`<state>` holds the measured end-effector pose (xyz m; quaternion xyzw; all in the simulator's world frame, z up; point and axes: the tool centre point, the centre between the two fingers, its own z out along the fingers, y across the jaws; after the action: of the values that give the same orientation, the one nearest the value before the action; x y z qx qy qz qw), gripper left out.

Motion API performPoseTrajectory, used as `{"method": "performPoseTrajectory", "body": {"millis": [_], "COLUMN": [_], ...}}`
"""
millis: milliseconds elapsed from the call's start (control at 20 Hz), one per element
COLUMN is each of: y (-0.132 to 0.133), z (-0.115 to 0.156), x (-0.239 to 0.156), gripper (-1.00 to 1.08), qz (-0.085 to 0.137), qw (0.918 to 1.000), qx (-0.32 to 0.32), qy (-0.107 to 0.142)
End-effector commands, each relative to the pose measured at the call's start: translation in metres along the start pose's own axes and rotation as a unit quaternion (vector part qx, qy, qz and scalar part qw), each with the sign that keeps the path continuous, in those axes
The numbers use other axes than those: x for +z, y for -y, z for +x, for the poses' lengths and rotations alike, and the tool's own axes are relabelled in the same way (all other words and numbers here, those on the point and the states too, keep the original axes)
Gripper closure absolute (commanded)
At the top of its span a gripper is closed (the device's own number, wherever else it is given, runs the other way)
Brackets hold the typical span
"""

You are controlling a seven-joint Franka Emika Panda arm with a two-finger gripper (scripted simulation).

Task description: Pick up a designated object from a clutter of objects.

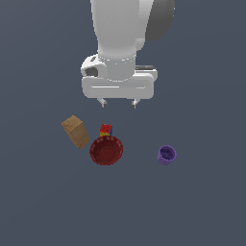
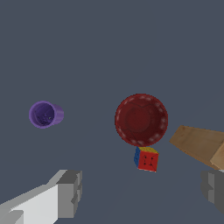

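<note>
Grey floor under clutter. I see block, cube-shaped so no long axis, tilted, red face toward wrist camera, touching bowl, beside box. Gripper above, spread wide, empty.

White rounded arm, grey joint cap, white pincer with grey fingertips.

One box, one bowl, one cup, one multicoloured block
</note>
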<state>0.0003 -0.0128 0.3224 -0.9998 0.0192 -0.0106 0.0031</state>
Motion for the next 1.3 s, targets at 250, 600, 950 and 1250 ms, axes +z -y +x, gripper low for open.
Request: {"method": "performPoseTrajectory", "body": {"millis": [250, 600, 950, 1250], "y": [-0.010, -0.022, -0.024, -0.030], "z": [-0.003, -0.007, -0.007, -0.008], "x": [0.007, 0.015, 0.021, 0.035], "gripper": [-0.92, -0.92, -0.92, -0.92], "qz": [-0.004, -0.008, -0.009, -0.011], "qw": [0.9999, 0.9997, 0.9996, 0.9984], "qx": [-0.002, 0.000, -0.016, -0.052], "qy": [0.009, 0.021, 0.021, 0.021]}}
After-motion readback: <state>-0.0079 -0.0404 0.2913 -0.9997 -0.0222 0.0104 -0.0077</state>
